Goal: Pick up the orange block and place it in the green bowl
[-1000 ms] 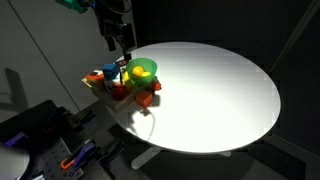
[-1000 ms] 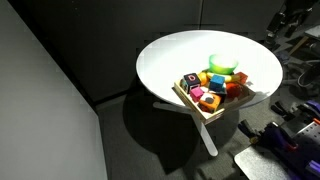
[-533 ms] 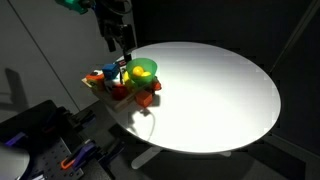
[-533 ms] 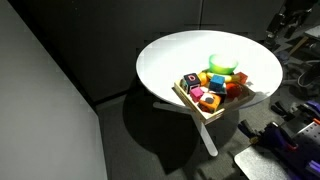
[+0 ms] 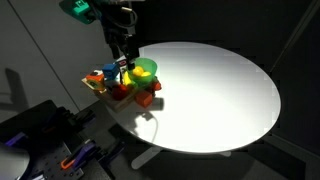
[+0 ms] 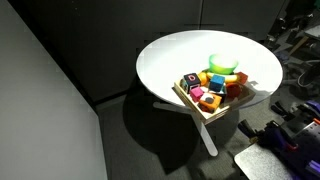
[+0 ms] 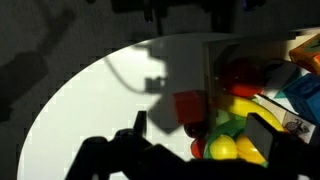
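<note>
The green bowl (image 5: 143,71) sits on the round white table beside a wooden tray, and it also shows in the other exterior view (image 6: 222,63). In the wrist view the bowl (image 7: 232,122) holds yellow toys. A small orange-red block (image 5: 146,98) stands on the table next to the bowl; in the dim wrist view it (image 7: 188,106) looks like the orange block, but I cannot be sure of its colour. My gripper (image 5: 124,62) hangs above the tray and bowl, open and empty, its dark fingers (image 7: 205,128) on either side of the block and the bowl's rim.
The wooden tray (image 6: 190,103) at the table's edge holds several coloured blocks. The white tabletop (image 5: 220,85) stretches away from the bowl. Dark equipment stands below the table's edge (image 5: 45,135).
The arm has shifted slightly, bringing the gripper a little lower over the bowl and tray. The objects have not moved.
</note>
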`<state>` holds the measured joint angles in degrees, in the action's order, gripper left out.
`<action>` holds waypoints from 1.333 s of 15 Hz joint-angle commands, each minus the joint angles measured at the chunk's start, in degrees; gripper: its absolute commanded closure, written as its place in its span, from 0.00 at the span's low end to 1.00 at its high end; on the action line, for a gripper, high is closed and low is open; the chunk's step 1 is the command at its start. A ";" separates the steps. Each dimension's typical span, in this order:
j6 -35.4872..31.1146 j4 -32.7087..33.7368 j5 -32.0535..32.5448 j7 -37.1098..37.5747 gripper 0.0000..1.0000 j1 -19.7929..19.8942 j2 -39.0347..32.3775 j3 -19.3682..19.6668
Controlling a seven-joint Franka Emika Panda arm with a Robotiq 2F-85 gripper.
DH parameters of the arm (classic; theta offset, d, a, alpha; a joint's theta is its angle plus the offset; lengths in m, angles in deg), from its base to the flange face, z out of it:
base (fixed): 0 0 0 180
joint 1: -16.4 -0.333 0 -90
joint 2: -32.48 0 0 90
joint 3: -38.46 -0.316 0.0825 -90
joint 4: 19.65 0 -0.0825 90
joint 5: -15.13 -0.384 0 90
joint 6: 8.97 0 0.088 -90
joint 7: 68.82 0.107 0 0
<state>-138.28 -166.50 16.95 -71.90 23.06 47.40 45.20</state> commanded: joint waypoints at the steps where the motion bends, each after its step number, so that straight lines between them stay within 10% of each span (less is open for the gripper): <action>1: -1.39 1.47 1.44 -0.71 0.00 1.84 -3.69 1.56; 20: -31.01 -2.96 -14.80 -20.70 0.00 3.75 -23.49 -1.45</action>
<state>-167.01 -169.65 6.20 -88.70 25.41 25.30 46.48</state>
